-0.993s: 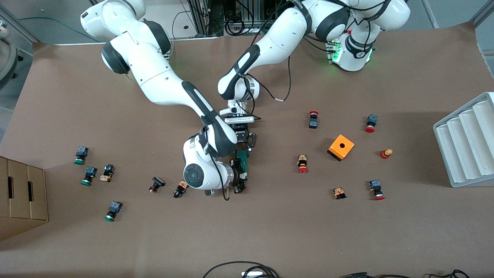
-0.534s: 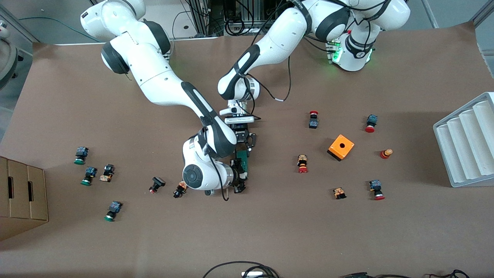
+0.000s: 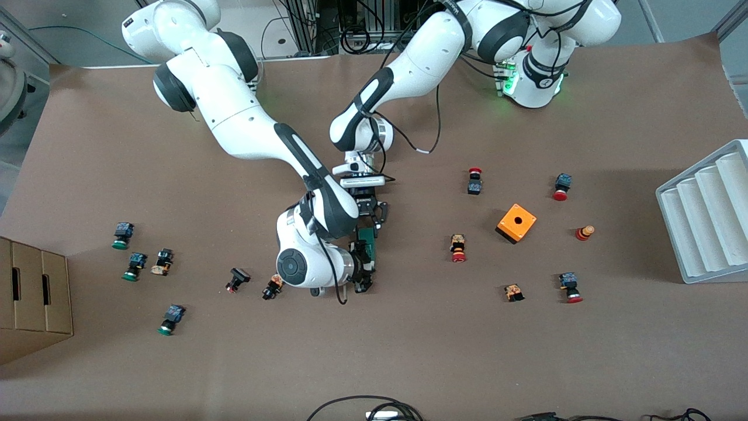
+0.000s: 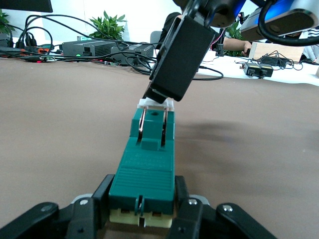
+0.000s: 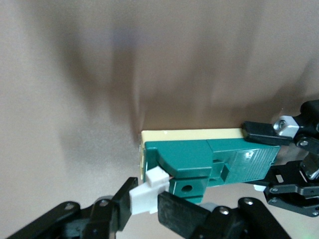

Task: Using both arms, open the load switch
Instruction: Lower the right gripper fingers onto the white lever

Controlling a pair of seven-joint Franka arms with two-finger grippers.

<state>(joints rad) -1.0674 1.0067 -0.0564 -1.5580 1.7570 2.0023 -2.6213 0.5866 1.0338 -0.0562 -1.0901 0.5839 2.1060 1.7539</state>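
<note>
1. Fingers (image 5: 142,201) of the right gripper (image 3: 363,270) pinch the small white sliding piece (image 5: 149,189) at one end of the load switch (image 3: 368,242); the right wrist view shows a black finger on each side of it.
2. Fingers (image 4: 94,206) of the left gripper (image 3: 371,219) are pressed against the two long sides of the green load switch (image 4: 147,169) at its other end, clamping it.
3. Lying flat on the brown counter (image 3: 409,351) near its middle, the load switch is a narrow green block with a cream underside, held between the two grippers. The end with the white piece is nearer the front camera.
4. Coming from the upper corner of the front view at its own end of the counter, the right arm (image 3: 234,117) bends down to the switch; its round wrist joint sits just beside the switch.
5. Reaching in from its base with the green light, the left arm (image 3: 409,76) comes down onto the switch's farther end.
6. Small push buttons lie scattered on the counter: green-capped ones (image 3: 134,266) toward the right arm's end, red-capped ones (image 3: 457,248) toward the left arm's end.
7. An orange box with a hole (image 3: 516,223) sits among the red-capped buttons, well apart from the switch.
8. At the left arm's end stands a white ribbed tray (image 3: 707,216); at the right arm's end, a cardboard box (image 3: 29,298).
</note>
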